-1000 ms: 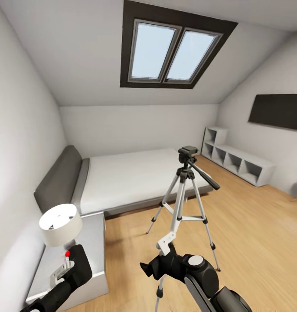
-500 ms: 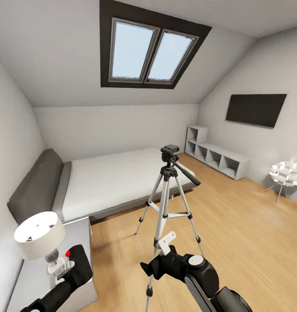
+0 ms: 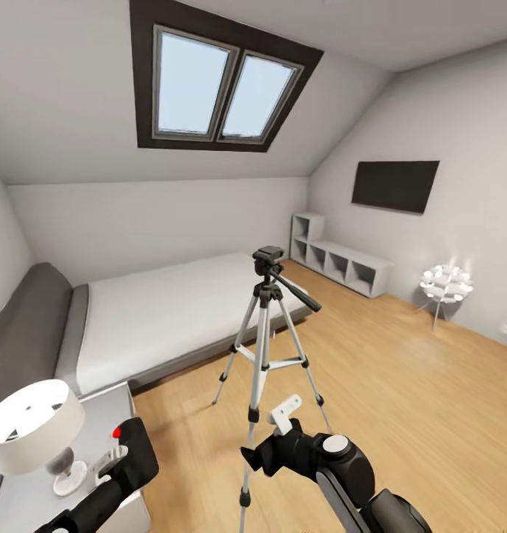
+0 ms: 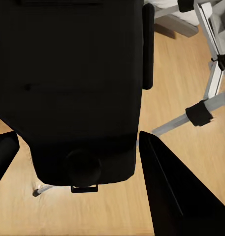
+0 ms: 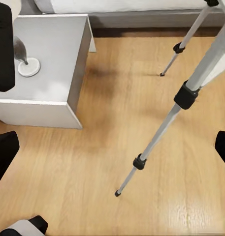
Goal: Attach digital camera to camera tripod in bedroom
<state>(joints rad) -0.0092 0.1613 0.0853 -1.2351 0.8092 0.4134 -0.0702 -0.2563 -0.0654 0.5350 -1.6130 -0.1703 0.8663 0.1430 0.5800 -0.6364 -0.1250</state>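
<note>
The camera tripod stands on the wood floor mid-room, in front of the bed, silver legs spread and black head bare. My left gripper is low at the left, shut on the digital camera, whose red dot faces up. In the left wrist view the black camera body sits between the dark fingers. My right gripper hangs just short of the tripod's near leg, open with nothing between its fingers.
A white bed with grey headboard lies behind the tripod. A grey nightstand with a table lamp is at my left. A low white shelf, a black wall panel and a white floor lamp line the right wall.
The whole view has swung to the right, so bed, nightstand and tripod sit further left in the picture. Both arms keep their place in the frame, the camera still held.
</note>
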